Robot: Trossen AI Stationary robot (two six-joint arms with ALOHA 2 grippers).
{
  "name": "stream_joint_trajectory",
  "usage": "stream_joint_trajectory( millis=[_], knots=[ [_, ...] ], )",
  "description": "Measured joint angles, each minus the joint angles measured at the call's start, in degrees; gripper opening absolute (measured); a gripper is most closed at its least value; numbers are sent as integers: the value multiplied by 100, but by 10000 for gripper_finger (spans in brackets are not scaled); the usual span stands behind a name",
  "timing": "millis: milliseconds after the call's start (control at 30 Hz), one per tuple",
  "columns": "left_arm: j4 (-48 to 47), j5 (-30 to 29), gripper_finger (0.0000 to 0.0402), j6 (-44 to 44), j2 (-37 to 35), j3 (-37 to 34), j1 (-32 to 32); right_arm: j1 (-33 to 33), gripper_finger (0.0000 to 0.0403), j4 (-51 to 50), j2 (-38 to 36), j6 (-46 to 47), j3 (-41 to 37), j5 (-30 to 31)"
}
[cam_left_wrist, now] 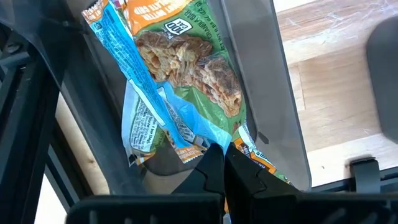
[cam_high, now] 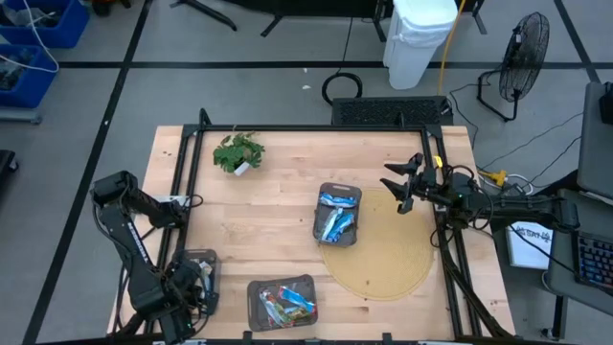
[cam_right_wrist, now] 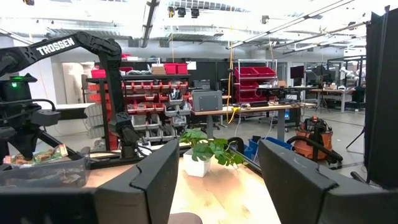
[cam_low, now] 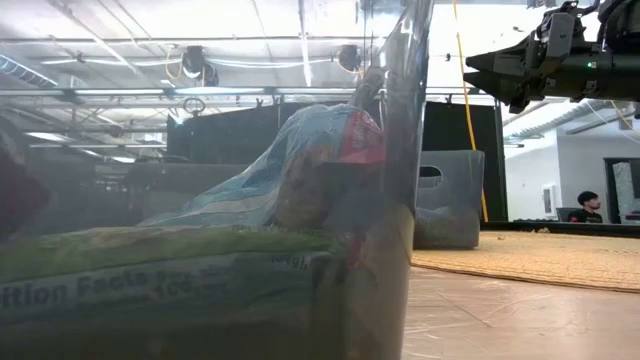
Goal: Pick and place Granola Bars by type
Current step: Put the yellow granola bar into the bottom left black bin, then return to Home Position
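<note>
Left wrist view alone shows left tool (cam_left_wrist: pixel 224 163) pinching, seemingly, a blue wrapper (cam_left_wrist: pixel 186 121).

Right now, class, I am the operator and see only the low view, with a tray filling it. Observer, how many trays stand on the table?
Observer: Three: the central tray, the mixed-bar tray, the left tray.
Operator: Where is the left gripper?
Observer: The left gripper is shut, down at the left tray over a green bar.
Operator: And the right gripper?
Observer: The right gripper is open, above the edge of the round mat.
</note>
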Motion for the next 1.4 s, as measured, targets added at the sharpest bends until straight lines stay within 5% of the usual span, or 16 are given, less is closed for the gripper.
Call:
stream_joint_trajectory(
  millis=[933, 1400],
  knots=[
    [16, -177, 2, 4, 2, 0, -2, -2, 210, 1, 0, 2, -1, 0],
    [259, -500, 83, 284, 2, -2, 26, 0, 210, 1, -1, 2, -1, 0]
  ],
)
